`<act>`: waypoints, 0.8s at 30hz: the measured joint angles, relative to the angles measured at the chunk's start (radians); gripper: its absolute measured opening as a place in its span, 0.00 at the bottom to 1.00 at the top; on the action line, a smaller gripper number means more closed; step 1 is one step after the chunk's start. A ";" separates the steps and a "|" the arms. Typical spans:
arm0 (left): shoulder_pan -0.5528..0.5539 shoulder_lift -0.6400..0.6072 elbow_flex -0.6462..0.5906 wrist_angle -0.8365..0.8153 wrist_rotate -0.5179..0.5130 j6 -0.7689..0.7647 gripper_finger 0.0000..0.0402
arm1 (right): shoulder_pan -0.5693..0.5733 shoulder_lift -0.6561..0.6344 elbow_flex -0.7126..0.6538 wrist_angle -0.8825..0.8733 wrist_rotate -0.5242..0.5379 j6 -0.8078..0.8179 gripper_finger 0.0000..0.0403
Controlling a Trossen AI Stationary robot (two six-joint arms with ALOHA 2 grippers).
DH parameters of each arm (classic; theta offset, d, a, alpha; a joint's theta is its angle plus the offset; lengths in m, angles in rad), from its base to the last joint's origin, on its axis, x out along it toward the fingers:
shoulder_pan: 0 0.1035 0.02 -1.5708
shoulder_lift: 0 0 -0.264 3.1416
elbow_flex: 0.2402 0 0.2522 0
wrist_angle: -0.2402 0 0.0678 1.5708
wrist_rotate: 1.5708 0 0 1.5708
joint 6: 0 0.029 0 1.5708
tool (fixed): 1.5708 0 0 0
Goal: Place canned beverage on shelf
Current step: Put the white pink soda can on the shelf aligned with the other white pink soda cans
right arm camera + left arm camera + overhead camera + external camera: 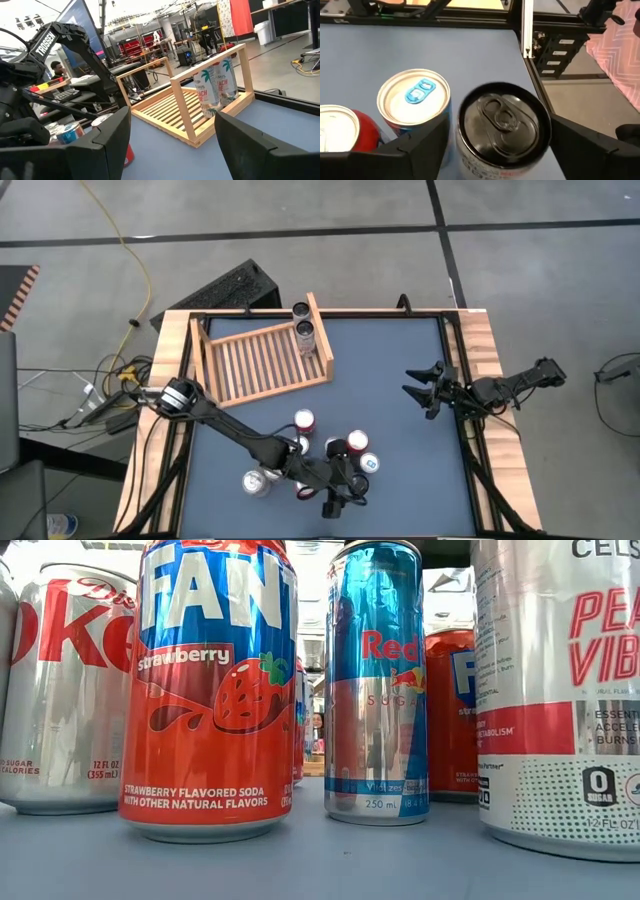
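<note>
Left gripper: I see my left gripper (338,492) down among the can cluster near the tabletop's front edge, a little right of centre. Its fingers (415,150) stand apart on either side of a silver can (502,132) with a dark lid; I cannot tell whether the pads touch its wall.
Silver can: upright on the tabletop (400,360), between my left fingers, at the right end of the cluster as the wrist camera shows it.
Blue-tab can: (415,100) stands just beside the silver can, silver top with a blue pull tab.
Red can: (340,132) next to the blue-tab can on its far side from the silver one; only part of it shows.
Other cans: from above I count several upright around the gripper, one with a silver-white top and a red body (357,444) and another like it set slightly toward the shelf.
Shelf: the slatted rack (262,360) sits at the tabletop's back-left corner, turned slightly askew. Two cans (304,332) stand at its right end against the side board.
Right gripper: my right gripper (420,388) hangs over the right side of the tabletop, well apart from the cans, fingers spread with nothing between them.
</note>
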 joint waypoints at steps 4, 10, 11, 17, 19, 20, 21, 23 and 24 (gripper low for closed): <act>0.001 0.000 0.000 -0.001 0.001 0.001 0.63 | 0.000 0.000 0.000 -0.006 -0.001 0.000 0.68; 0.000 0.000 0.000 0.007 -0.006 0.025 0.59 | 0.000 0.000 0.000 -0.010 -0.001 0.000 0.68; 0.000 -0.003 0.000 0.007 -0.006 0.037 0.59 | 0.000 0.000 0.000 -0.010 -0.001 0.000 0.68; -0.021 -0.062 0.000 -0.005 -0.002 0.123 0.59 | 0.000 0.000 0.000 -0.010 -0.001 0.001 0.68; -0.025 -0.091 0.000 -0.027 0.019 0.116 0.59 | 0.000 0.000 0.000 -0.010 -0.001 0.001 0.68; -0.025 -0.105 0.000 -0.044 0.041 0.111 0.59 | 0.000 0.000 0.000 -0.010 -0.001 0.001 0.68; -0.025 -0.118 0.000 -0.062 0.056 0.107 0.59 | 0.000 0.000 0.000 -0.010 -0.001 0.001 0.68; -0.025 -0.150 0.000 -0.096 0.047 0.112 0.59 | 0.000 0.000 0.000 -0.010 -0.001 0.001 0.68; -0.024 -0.170 0.000 -0.114 0.035 0.117 0.59 | 0.000 0.000 0.000 -0.010 -0.001 0.001 0.68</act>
